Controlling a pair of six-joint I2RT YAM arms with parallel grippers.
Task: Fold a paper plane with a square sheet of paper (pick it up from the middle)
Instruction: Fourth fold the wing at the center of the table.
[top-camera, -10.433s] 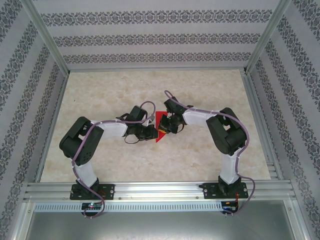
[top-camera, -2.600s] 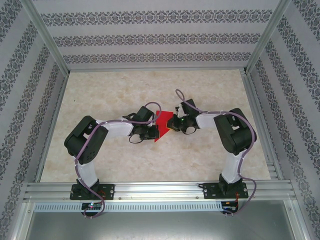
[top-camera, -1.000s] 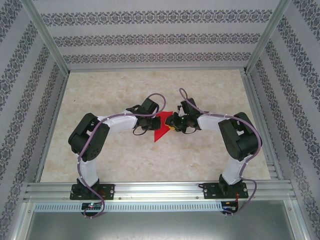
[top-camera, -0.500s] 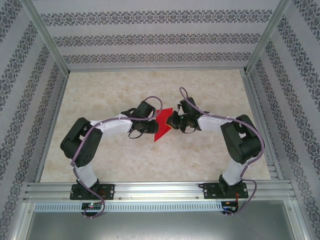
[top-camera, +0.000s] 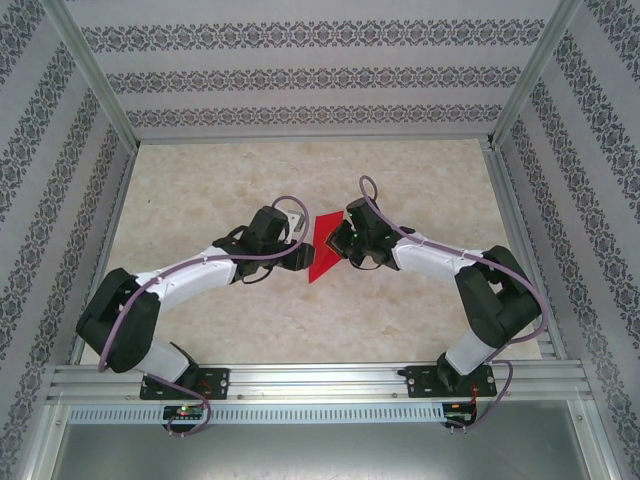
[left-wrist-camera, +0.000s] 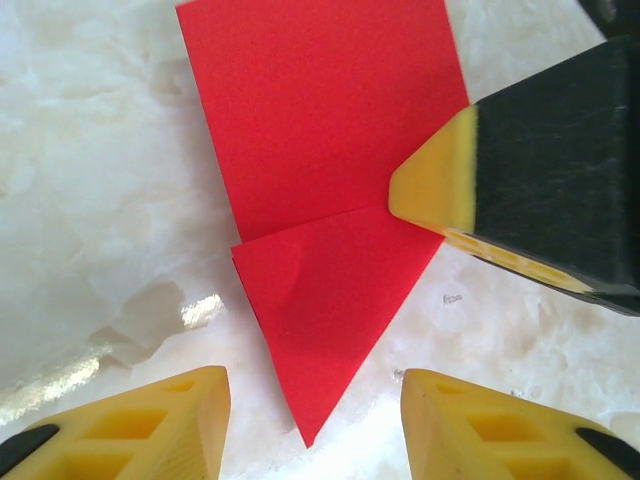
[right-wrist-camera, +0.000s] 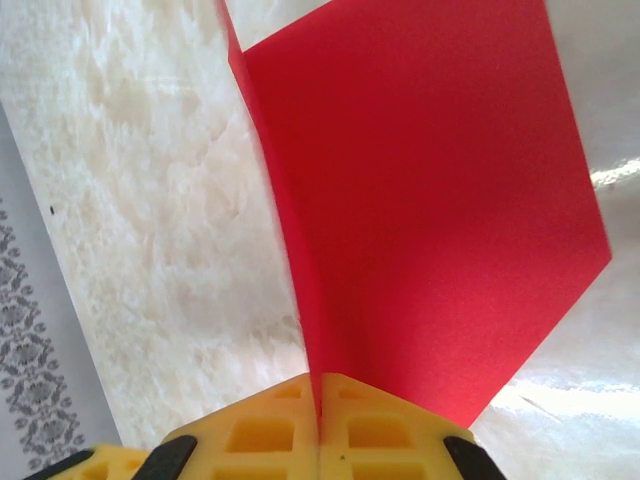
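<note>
Top view: over the marbled worktop, the right jaws pinch the right edge of the folded red paper; the left jaws sit just left of it.

Left wrist view: the left fingertips stand parted, with the paper's pointed tip between them.

Right wrist view: the right fingertips are clamped on a raised fold of the paper.
</note>
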